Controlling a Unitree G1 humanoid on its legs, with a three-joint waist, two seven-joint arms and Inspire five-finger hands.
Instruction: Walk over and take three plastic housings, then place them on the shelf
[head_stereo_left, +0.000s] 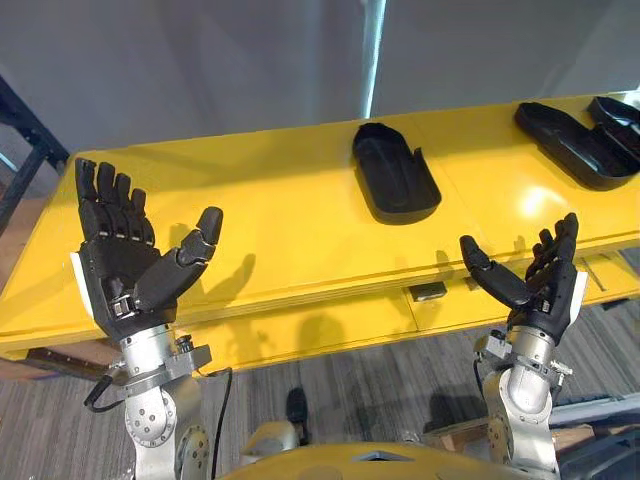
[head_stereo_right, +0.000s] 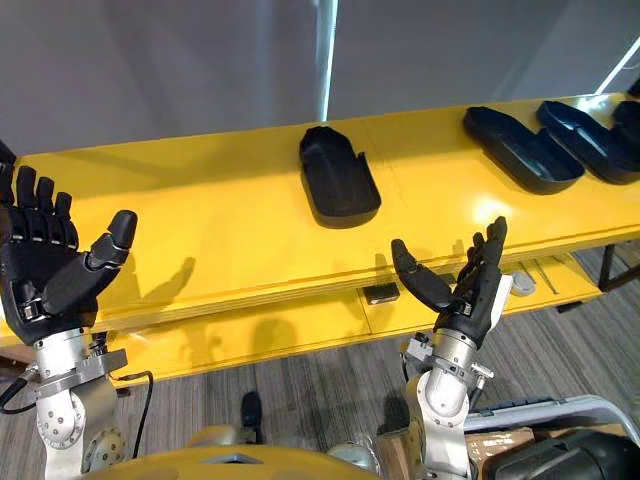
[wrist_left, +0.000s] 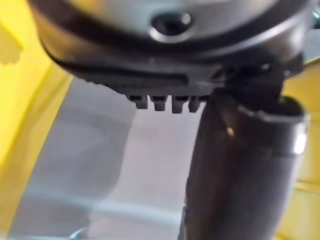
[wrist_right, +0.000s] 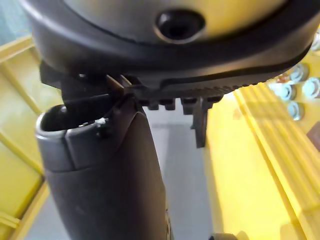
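Note:
A black plastic housing (head_stereo_left: 394, 172) lies hollow side up in the middle of the yellow table (head_stereo_left: 250, 230). Further black housings (head_stereo_left: 575, 142) lie side by side at the table's far right end (head_stereo_right: 520, 148). My left hand (head_stereo_left: 120, 255) is raised over the table's front left part, palm up, fingers straight, holding nothing. My right hand (head_stereo_left: 535, 285) hangs at the front edge to the right, also open and empty. Both hands are short of the housings. The left thumb (wrist_left: 240, 170) and the right thumb (wrist_right: 105, 175) stand out in the wrist views.
A grey wall (head_stereo_left: 250, 60) rises behind the table. A dark metal frame (head_stereo_left: 25, 140) stands at the far left. Grey plank floor (head_stereo_left: 350, 390) lies below the table's front edge. A small dark block (head_stereo_left: 428, 291) sits on the lower yellow shelf, below the table's front edge.

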